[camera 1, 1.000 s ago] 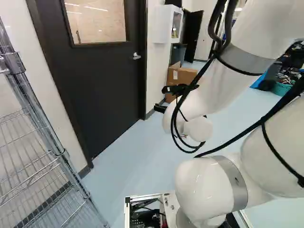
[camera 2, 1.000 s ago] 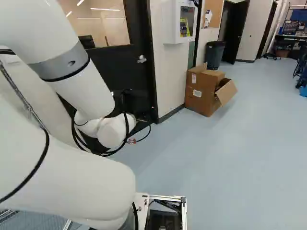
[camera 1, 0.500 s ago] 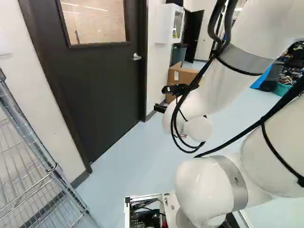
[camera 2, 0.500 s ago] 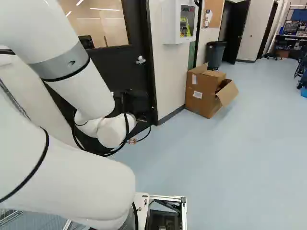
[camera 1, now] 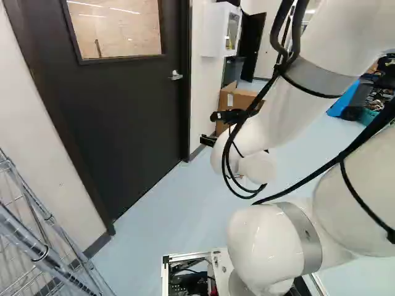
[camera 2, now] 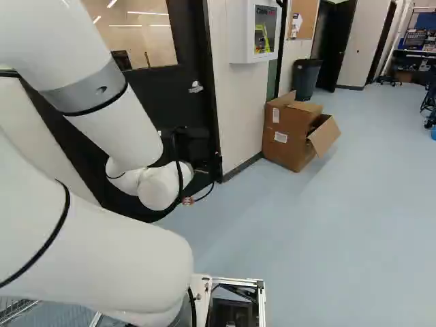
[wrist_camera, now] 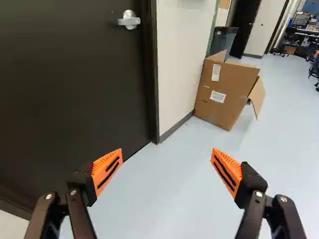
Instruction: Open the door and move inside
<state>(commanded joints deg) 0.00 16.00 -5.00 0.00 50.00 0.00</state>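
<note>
My gripper (camera 1: 208,128) is held out ahead of the arm in the left base view, short of the dark door (camera 1: 123,117). In the wrist view the gripper (wrist_camera: 166,167) stands open, its orange pads (wrist_camera: 107,169) wide apart with only floor seen between them. The door is closed in its frame and has a window in its upper part. Its silver lever handle (wrist_camera: 129,21) lies ahead of the fingers, by the door's edge near the frame, touched by nothing. That same handle (camera 2: 196,87) shows beyond the arm in the right base view.
A wire rack (camera 1: 46,253) stands close at the left of the left base view. Past the door frame, an open cardboard box (camera 2: 293,133) sits against the wall, under a white wall cabinet (camera 2: 253,30). A dark bin (camera 2: 306,78) is farther back.
The base has moved: wall, door and handle have shifted slightly in both base views, and the rack stands lower and closer at the left. The arm keeps its pose.
</note>
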